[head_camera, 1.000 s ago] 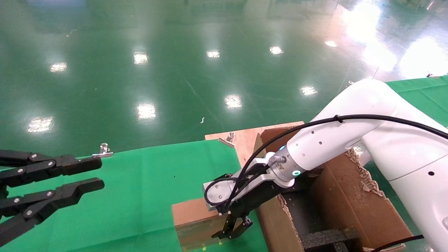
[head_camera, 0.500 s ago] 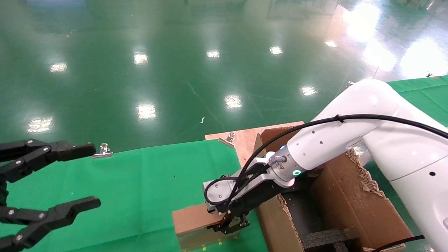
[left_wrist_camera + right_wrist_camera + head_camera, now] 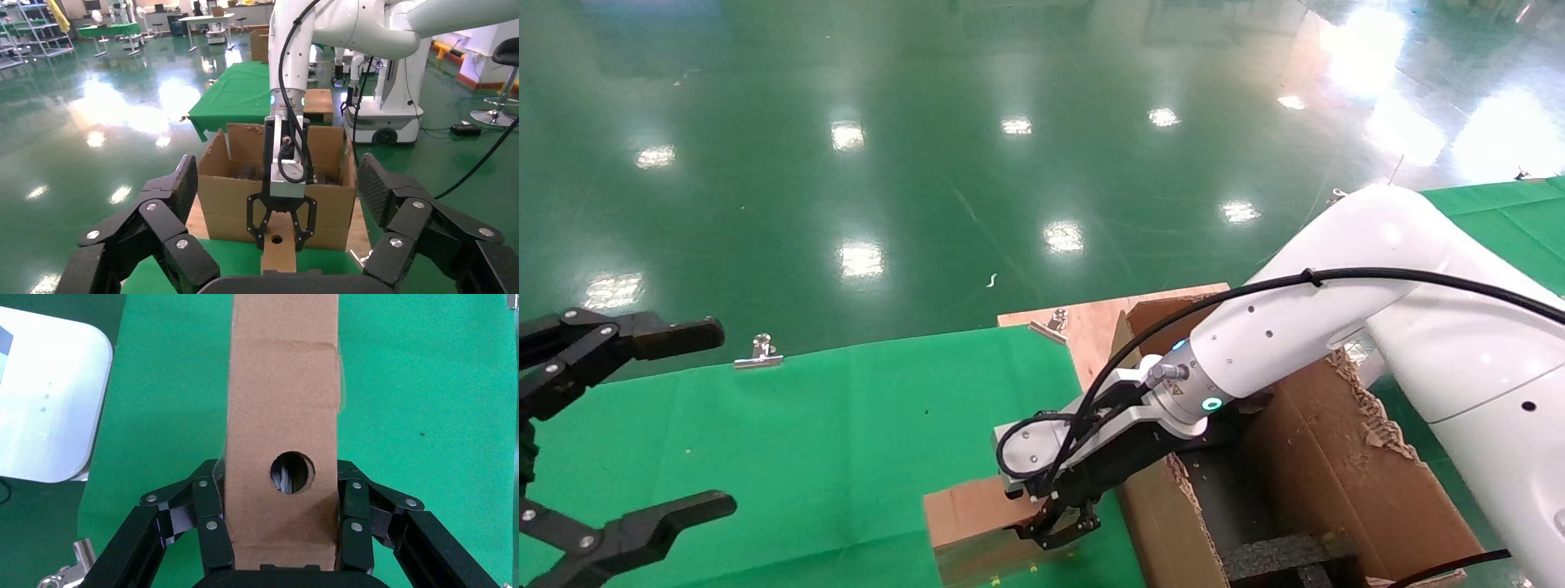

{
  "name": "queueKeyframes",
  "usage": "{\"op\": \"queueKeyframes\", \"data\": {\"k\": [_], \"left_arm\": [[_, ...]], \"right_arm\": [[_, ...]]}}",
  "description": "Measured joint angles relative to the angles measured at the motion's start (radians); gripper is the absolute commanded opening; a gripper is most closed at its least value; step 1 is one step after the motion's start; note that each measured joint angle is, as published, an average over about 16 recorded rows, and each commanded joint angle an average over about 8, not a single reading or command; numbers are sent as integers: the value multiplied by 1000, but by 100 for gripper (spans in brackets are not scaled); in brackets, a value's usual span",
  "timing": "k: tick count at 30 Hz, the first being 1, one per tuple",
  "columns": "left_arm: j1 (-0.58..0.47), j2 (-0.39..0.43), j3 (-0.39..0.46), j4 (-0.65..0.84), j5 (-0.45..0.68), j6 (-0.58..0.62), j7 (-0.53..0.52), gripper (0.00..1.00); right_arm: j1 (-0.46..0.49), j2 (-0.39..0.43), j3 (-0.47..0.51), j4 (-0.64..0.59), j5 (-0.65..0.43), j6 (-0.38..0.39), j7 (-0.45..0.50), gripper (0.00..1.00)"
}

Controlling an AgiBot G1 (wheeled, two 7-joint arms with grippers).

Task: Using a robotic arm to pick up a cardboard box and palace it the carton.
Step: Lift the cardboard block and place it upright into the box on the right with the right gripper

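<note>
2 black linkage fingers of the right tool are closed flat against the long sides of the cardboard box, a small, flat, matte brown rectangle lying on the green cloth of the desk, just beside the carton. The robotic arm is smooth white tubing with a grey camera block, a looped black cable and a green ring light. The carton is corrugated, with ragged torn flap edges and black foam inside. The right wrist view shows the box's round punched hole and a glossy tape strip on its side; the left wrist view shows that hole end-on. The left tool hangs at the left over the cloth, its fingers spread wide and holding nothing.
</note>
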Motion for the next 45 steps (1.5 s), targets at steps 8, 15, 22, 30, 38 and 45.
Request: {"op": "queueKeyframes", "data": {"k": [8, 15, 22, 30, 38, 45], "left_arm": [[0, 0, 0, 0, 0, 0, 0, 100], [0, 0, 0, 0, 0, 0, 0, 100], [0, 0, 0, 0, 0, 0, 0, 100], [0, 0, 1, 0, 0, 0, 0, 100], [0, 0, 1, 0, 0, 0, 0, 100], [0, 0, 1, 0, -1, 0, 1, 100]], "right_arm": [[111, 55, 41, -76, 84, -8, -46, 0], [264, 108, 47, -167, 171, -22, -110, 0], [408, 167, -22, -246, 232, -31, -173, 0], [532, 269, -169, -304, 265, -35, -214, 0], [628, 404, -330, -342, 269, -35, -217, 0], [670, 517, -450, -371, 279, -32, -209, 0]]}}
